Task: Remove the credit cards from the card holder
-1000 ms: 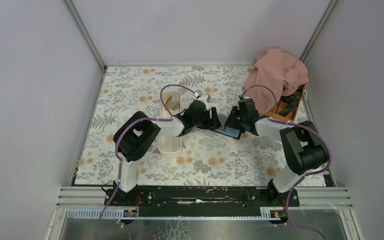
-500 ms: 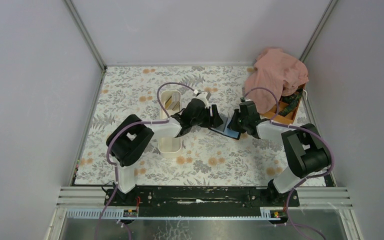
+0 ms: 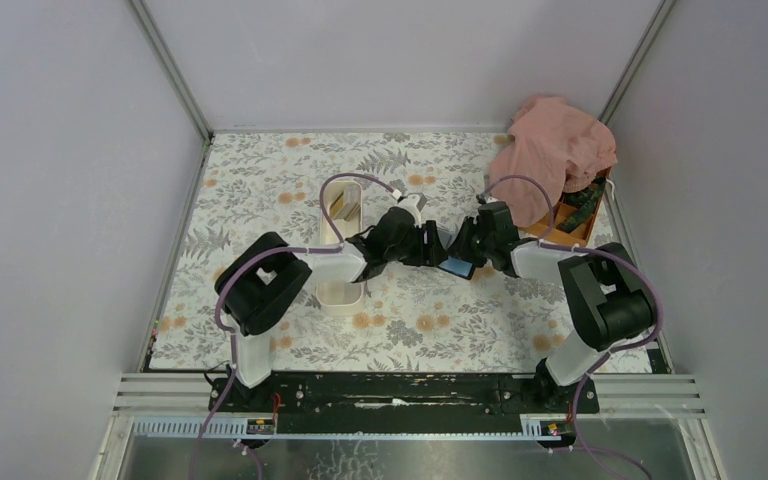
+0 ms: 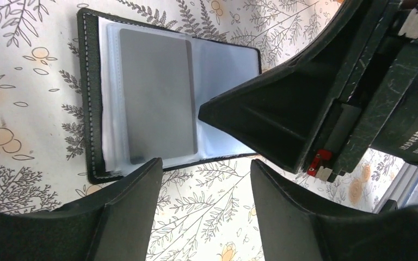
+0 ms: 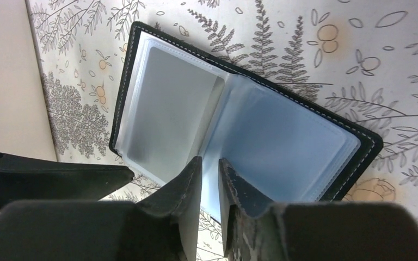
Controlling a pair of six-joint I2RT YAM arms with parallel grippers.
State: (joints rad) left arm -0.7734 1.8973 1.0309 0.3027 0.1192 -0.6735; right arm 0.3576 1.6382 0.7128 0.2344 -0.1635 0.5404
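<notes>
At the near edge of the table, the two arms stand side by side. From its base the left arm goes up to a bent elbow, then reaches right and away, over the near part of the white tray. The right arm bends the same way and reaches left and away. Both wrists hang low over the middle of the table, and their claws point at each other, very near. Between them lies the holder, flat on the flowered top and folded open, with its clear pages facing up. The left claw is spread wide with nothing between its fingers, and one fingertip is just by the holder's edge. A grey card is tucked in a clear page on one side of the holder. The right claw points at the holder's middle fold. Its fingers are close together with only a thin gap. The tips touch the clear pages, but I cannot tell if a page is pinched between them. The tray runs away from the arms, just left of the claws, with something yellow inside near its far end. At the far right an orange box sits by the wall, and a pink cloth is heaped partly over it.
</notes>
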